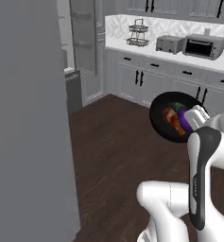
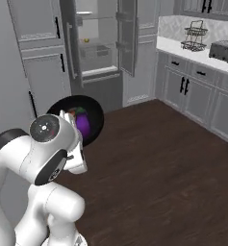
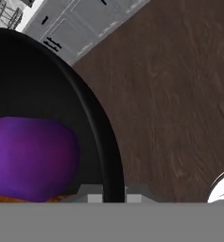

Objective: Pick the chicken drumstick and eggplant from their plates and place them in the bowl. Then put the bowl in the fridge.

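The wide black bowl (image 1: 159, 117) hangs tilted in the air above the wood floor, held by its rim. Inside it lie the brown-orange chicken drumstick (image 1: 172, 119) and the purple eggplant (image 1: 183, 118). My gripper (image 1: 194, 118) is shut on the bowl's rim (image 3: 101, 127), one finger on each side of it. In the hand view the eggplant (image 3: 33, 156) sits close against the bowl's wall. The right base view shows the bowl (image 2: 95, 113) and eggplant (image 2: 82, 125) behind my wrist. The fridge (image 2: 94, 48) stands open ahead, its shelves showing.
The fridge's open door (image 2: 127, 38) juts toward the room. A grey panel (image 1: 23, 118) stands close on the left. A counter (image 1: 179, 54) along the right wall carries a wire rack (image 1: 138, 34), a toaster (image 1: 168, 44) and a toaster oven (image 1: 203, 46). Dark wood floor (image 2: 158, 158) lies between.
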Controlling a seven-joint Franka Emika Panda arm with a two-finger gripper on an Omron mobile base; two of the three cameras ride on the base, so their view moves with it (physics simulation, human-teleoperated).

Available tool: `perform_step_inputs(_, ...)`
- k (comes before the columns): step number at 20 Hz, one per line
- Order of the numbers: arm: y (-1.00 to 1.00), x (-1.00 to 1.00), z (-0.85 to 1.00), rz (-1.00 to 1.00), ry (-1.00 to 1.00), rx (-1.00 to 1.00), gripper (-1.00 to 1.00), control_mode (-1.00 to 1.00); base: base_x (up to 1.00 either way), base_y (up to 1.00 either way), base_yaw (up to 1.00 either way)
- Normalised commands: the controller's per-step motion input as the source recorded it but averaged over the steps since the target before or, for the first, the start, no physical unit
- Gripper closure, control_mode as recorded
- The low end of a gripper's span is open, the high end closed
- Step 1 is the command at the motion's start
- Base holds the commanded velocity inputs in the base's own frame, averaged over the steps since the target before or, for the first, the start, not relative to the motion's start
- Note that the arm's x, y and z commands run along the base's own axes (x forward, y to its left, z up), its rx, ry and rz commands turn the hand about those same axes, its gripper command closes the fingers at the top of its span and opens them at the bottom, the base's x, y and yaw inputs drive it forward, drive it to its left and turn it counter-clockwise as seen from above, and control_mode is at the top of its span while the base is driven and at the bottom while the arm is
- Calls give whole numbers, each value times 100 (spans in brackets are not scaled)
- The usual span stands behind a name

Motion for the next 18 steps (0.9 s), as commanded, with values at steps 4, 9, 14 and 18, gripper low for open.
perform_step_inputs(4, 0, 0, 0, 0, 0, 0, 100, 100, 72, -94, 56)
perform_step_inputs(9, 0, 0, 0, 0, 0, 0, 100, 100, 69, -100, 52)
perform_step_inputs(14, 0, 0, 0, 0, 0, 0, 100, 100, 74, -100, 53)
perform_step_inputs(18, 0, 0, 0, 0, 0, 0, 100, 100, 88, -100, 39)
